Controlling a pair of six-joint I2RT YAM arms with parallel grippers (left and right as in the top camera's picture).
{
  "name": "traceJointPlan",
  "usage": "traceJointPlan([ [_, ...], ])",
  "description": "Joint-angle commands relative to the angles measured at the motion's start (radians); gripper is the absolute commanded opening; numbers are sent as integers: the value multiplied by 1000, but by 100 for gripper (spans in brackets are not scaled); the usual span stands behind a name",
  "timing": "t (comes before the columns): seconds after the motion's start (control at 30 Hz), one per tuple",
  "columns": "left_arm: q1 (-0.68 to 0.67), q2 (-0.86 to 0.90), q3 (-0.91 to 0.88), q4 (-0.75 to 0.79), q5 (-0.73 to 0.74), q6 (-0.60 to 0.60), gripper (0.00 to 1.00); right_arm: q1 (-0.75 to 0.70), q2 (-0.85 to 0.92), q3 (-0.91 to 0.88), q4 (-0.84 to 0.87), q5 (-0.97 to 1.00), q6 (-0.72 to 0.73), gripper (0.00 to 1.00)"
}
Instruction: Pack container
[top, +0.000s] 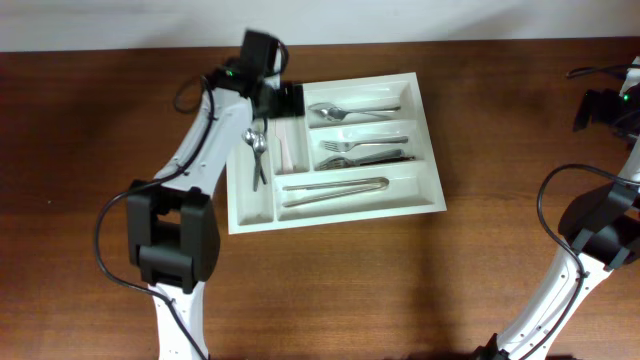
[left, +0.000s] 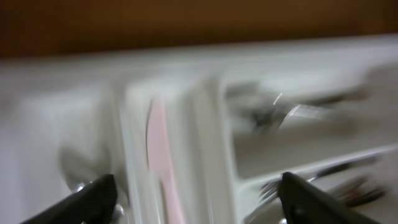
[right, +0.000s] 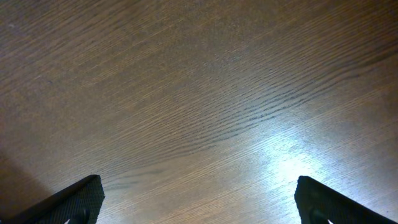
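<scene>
Five-compartment container (top: 247, 208) sits on the table (top: 400, 290), holding cutlery (top: 360, 150). Left gripper (top: 288, 99) hovers over its narrow compartments, jaws wide, empty; right gripper (right: 199, 202) even wider, empty. Judged: placement step; next move needs a clean vertical lift.

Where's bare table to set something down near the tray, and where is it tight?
Widest bare table lies between the container's right wall and the right arm. The strip in front of the container, between both arm bases, is bare too. Tight: the left arm crosses the container's far-left corner, left gripper open over the narrow compartments.
</scene>
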Motion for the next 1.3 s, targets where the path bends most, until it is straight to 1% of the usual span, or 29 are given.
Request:
traceJointPlan([
  [0.0,40,-80,159,-7,-12,90,93,4,-4,-3,0,-5,8,99],
  [0.03,49,-94,186,-8,-12,108,98,4,-4,-3,0,-5,8,99],
  [0.07,60,-112,211,-10,-13,127,99,5,-4,-3,0,-5,8,99],
  [0.17,93,-161,240,-21,-48,147,99,4,-4,-3,0,-5,8,99],
  [0.27,142,-229,240,-93,-169,147,99,4,-4,-3,0,-5,8,99],
  [0.43,218,-304,240,-251,-272,147,99,4,-4,-3,0,-5,8,99],
  [0.57,278,-361,240,-340,-274,147,99,4,-4,-3,0,-5,8,99],
  [0.8,355,-462,240,-418,-273,147,99,4,-4,-3,0,-5,8,99],
  [0.97,362,-517,240,-499,-273,170,99,4,-4,-3,0,-5,8,99],
  [1.13,362,-539,240,-567,-261,169,99,4,-4,-3,0,-5,8,99],
  [1.27,362,-565,223,-592,-194,169,99,4,-4,-3,0,-5,8,99],
])
